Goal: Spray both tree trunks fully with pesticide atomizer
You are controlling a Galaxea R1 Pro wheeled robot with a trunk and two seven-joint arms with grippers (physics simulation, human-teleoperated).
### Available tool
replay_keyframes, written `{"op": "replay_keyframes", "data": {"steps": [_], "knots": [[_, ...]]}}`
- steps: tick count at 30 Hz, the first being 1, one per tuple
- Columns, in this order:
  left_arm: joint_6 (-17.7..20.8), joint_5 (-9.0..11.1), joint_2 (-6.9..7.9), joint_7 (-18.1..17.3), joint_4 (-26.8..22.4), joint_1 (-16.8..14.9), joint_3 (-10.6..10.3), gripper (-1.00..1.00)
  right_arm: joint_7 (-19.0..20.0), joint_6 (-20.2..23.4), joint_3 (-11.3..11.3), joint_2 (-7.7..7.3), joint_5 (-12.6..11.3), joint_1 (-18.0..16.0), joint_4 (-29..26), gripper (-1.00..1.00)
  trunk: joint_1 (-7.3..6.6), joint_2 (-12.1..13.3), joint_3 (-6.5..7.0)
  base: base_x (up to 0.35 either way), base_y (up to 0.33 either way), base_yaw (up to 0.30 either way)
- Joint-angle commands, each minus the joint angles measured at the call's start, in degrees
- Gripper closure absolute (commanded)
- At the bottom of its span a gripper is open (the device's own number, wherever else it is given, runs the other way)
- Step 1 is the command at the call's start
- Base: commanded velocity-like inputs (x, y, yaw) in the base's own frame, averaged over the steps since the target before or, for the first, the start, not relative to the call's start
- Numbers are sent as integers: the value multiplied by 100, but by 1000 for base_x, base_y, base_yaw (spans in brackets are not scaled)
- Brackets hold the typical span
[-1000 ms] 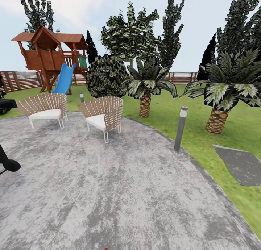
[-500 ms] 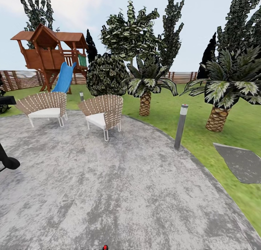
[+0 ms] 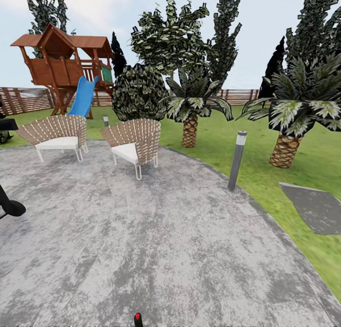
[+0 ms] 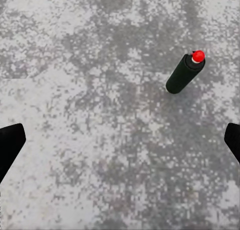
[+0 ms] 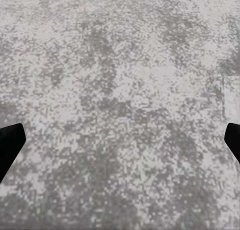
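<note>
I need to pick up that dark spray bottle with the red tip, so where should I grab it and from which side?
Grip the spray bottle around its dark cylindrical body, below the red tip. It seems to stand upright on the grey paving, so come in level from the side, fingers either side of the body.

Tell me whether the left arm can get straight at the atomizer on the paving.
Probably yes: the atomizer stands alone on the grey paving, nothing around it, and the left end effector hangs open above, offset to one side.

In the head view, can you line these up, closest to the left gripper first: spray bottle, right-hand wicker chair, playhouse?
1. pesticide atomizer, on the paving at the view's bottom, near the left gripper.
2. wicker chair, mid-patio.
3. playhouse, far back left.
</note>
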Motion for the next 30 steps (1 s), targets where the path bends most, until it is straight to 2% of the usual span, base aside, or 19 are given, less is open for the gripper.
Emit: {"op": "replay_keyframes", "data": {"steps": [1,7,9,14,30], "knots": [[-19,11,-3,2,3,-3,7,-100,-3,-18,-1,0,2,-3,4,-100,-1,-2,-15,0,0,0],[-50,10,17,2,-6,-3,7,-100,-3,-18,-1,0,2,-3,4,-100,-1,-2,-69,0,-15,0],[-190,5,20,2,3,-3,1,-100,-3,-18,-1,0,2,-3,4,-100,-1,-2,-88,0,-156,0],[-410,-5,21,2,16,-3,-2,-100,-3,-17,-1,0,2,-3,4,-100,-1,-2,-133,0,-247,0],[-432,-6,29,3,21,-3,-2,-100,-3,-18,-1,0,2,-3,4,-100,-1,-2,-279,0,-273,0]]}}
